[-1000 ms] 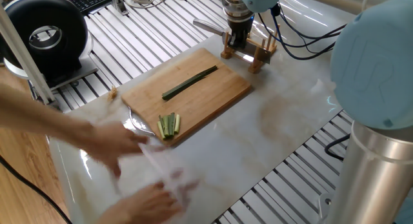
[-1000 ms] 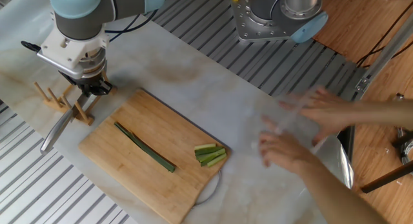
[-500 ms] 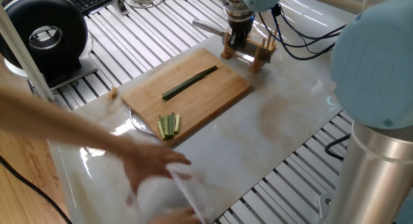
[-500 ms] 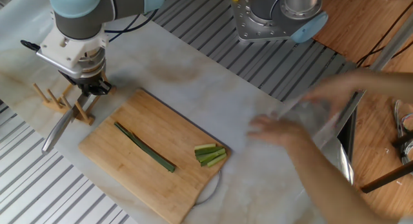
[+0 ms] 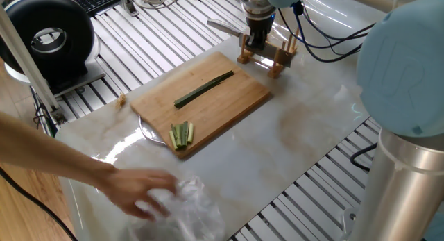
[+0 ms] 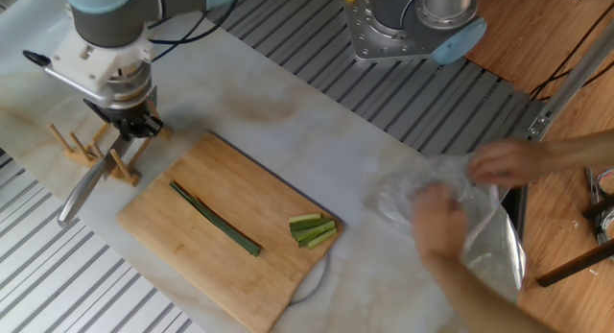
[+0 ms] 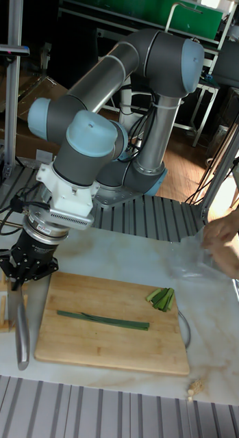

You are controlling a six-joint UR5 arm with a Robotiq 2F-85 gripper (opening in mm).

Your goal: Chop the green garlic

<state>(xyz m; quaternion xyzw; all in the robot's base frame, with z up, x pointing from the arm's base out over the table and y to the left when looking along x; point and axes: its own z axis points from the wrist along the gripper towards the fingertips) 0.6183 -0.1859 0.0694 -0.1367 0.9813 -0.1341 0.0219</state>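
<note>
A pale marble table top [image 6: 288, 112] lies over a ribbed metal bench, and the big grey and light-blue robot arm [image 7: 126, 89] reaches down over its far end. A wooden cutting board [image 5: 201, 102] sits on the table top, with part of a thin metal ring showing from under one edge. A person's hands [image 6: 451, 213] are at the other end of the table, well apart from the board, blurred and pressed into a crumpled clear plastic bag [image 6: 480, 237].

The gripper [image 6: 129, 131] hangs just off the board's far corner, above a small wooden rack [image 6: 101, 151] with upright pegs. Its fingers are pinched on the blade of a knife [image 7: 22, 328], whose long grey handle slants down past the rack and beside the short edge of the board. In the tall fixed view the handle lies alongside the board, not over it.

The green garlic [image 6: 214, 218], a long, flat, dark-green stalk, lies whole on the board, running slantwise across its middle, apart from the knife. Near the board's opposite end sits a small bundle of short paler green sticks [image 6: 313, 229], close to the edge and clear of the stalk. A tiny pale scrap [image 7: 194, 390] lies on the table just off one corner of the board.
</note>
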